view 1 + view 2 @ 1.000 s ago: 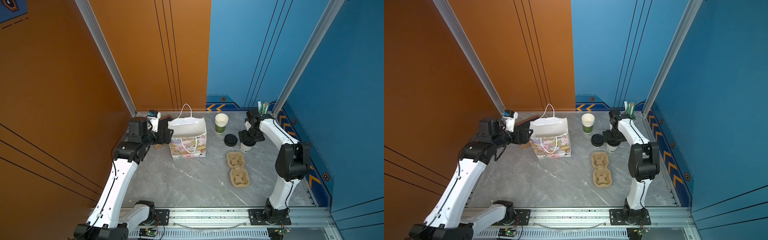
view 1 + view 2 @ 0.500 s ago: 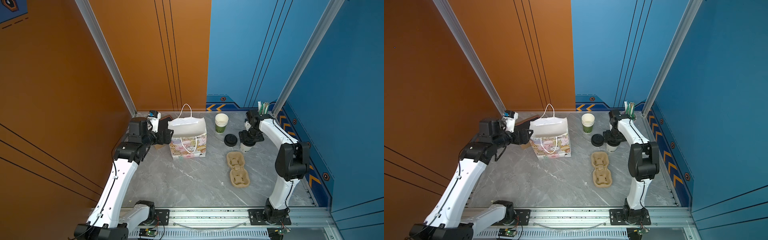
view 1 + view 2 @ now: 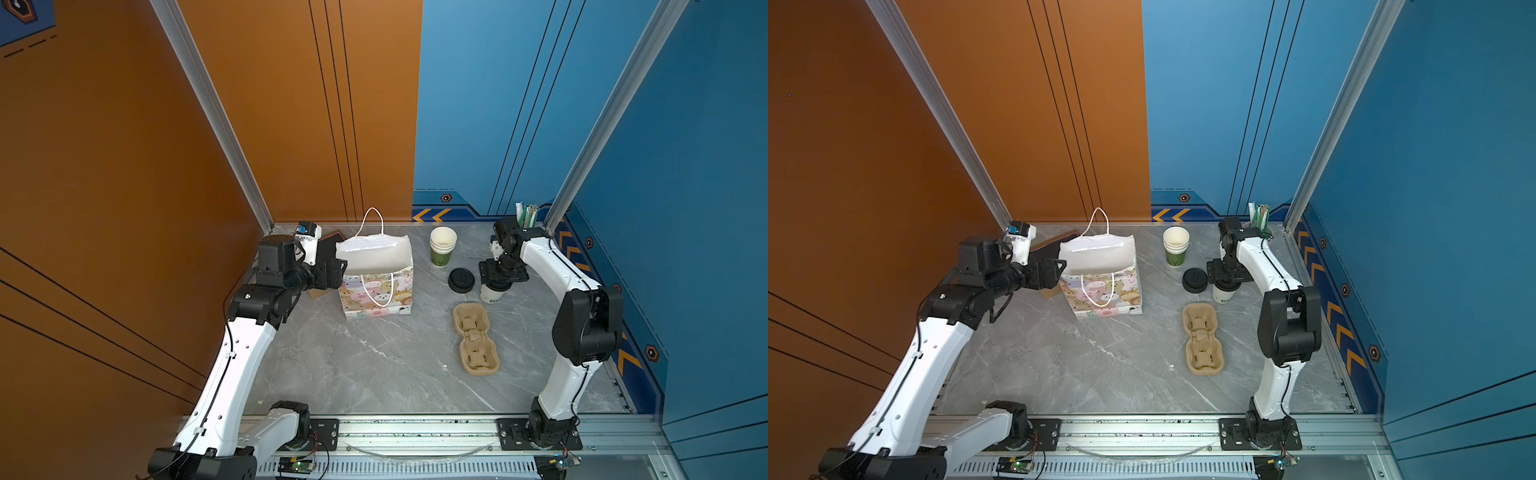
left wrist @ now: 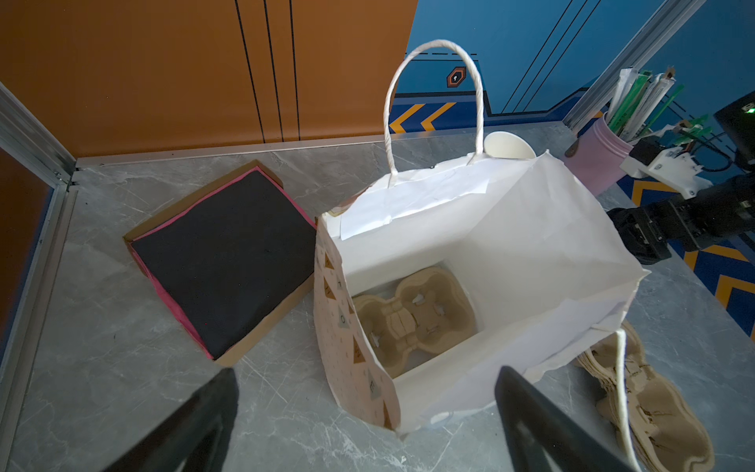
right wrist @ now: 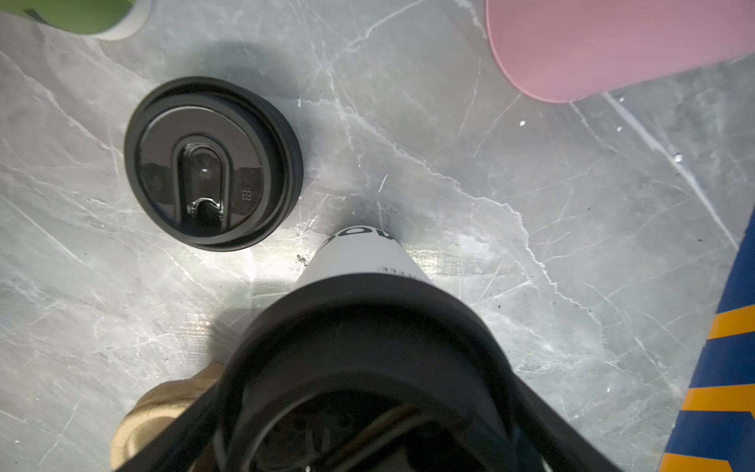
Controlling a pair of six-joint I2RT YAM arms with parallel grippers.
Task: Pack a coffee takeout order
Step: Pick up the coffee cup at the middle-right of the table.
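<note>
Lidded paper cup [image 3: 491,294] under the right tool [image 3: 503,272]; bag [image 3: 376,291] open.
Top view: the tool straddles the cup's top on the counter [image 3: 374,365], and I cannot tell whether it grips; green cup [image 3: 439,259] reads "AY". Left wrist: left tool [image 4: 367,376] spread wide at the bag, pennants [image 4: 357,349] lettered "W", "E"; black napkin [image 4: 228,261] beside it. Right wrist: cup print shows "OO".

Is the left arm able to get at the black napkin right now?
Probably yes. The black napkin lies flat and uncovered beside the bag, with nothing on top of it, and the left gripper is open, empty and close by.
</note>
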